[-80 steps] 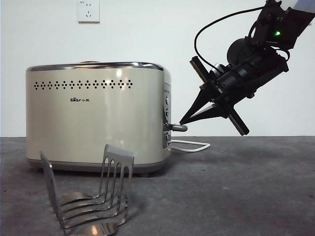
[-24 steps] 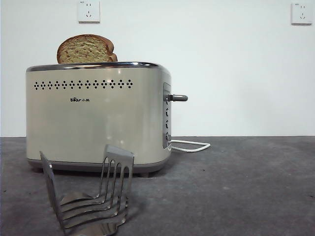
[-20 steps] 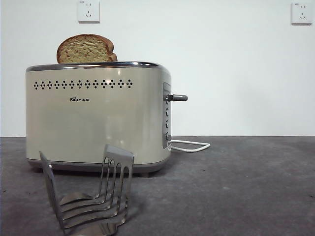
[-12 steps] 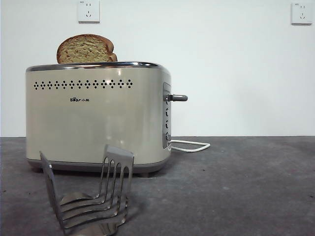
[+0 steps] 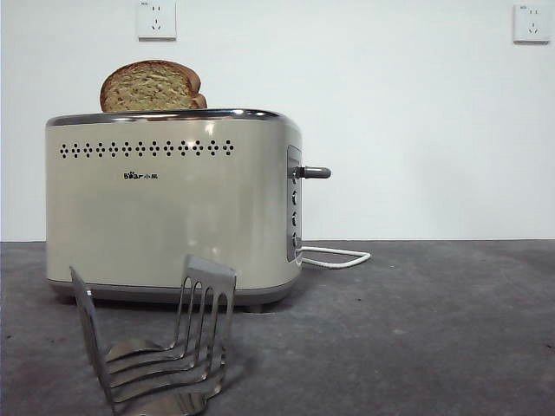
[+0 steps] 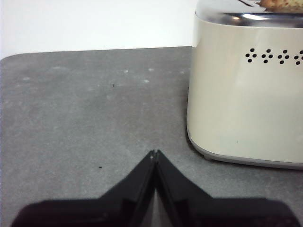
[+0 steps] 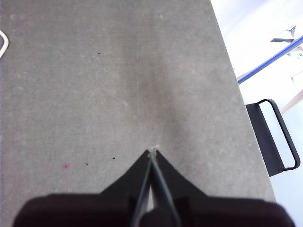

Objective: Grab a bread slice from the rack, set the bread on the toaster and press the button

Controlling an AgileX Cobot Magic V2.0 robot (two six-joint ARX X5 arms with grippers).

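While bread stands in toaster (lever raised), rack sits bare.

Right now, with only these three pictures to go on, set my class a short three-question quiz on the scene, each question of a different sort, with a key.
1. True or false: the rack holds a slice.
2. Where is the bread? A. on the rack B. sticking up out of the toaster C. in a claw
3. Fill in: the lever on the toaster's side panel sits near the panel's ____ end.

Key:
1. False; the rack holds nothing.
2. B; its domed top shows above the chrome rim, and both the left claw and the right claw are shut on nothing, over the table.
3. Top.
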